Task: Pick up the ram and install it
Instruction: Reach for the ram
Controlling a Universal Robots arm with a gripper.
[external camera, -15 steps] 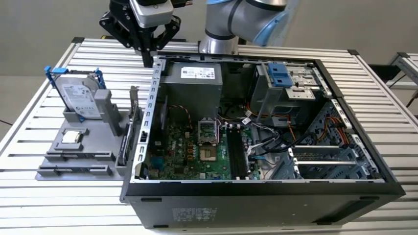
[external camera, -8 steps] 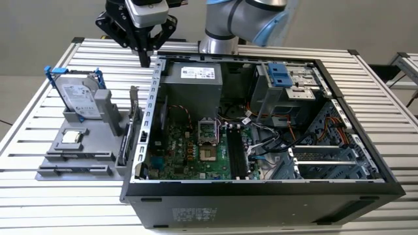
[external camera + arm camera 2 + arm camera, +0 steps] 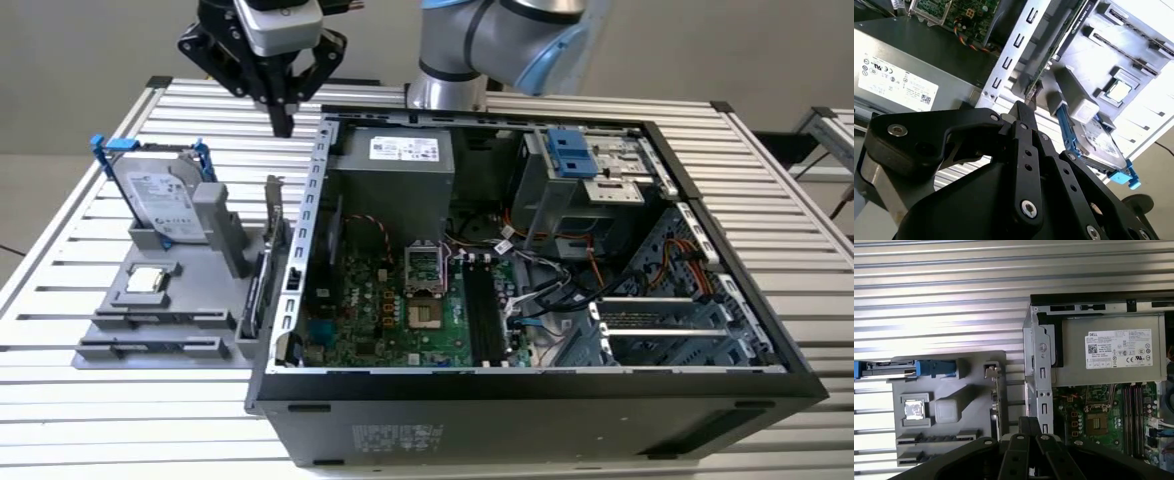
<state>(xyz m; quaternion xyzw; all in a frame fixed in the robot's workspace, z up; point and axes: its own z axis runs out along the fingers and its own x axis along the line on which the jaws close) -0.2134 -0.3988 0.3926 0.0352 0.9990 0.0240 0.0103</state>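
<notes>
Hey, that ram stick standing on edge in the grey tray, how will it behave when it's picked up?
Probably stiff and light: the ram looks like a thin flat board. Standing on its narrow edge in the grey tray, it may tip if nudged sideways.

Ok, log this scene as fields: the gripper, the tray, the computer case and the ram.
gripper: black gripper, shut, empty, raised over the slatted metal table
tray: grey plastic tray, holding a silver hard drive in a blue frame and a square silver CPU chip
case: open black computer case, motherboard exposed
ram: long thin dark circuit-board stick, on edge at the tray's end farthest from the hard drive
</notes>
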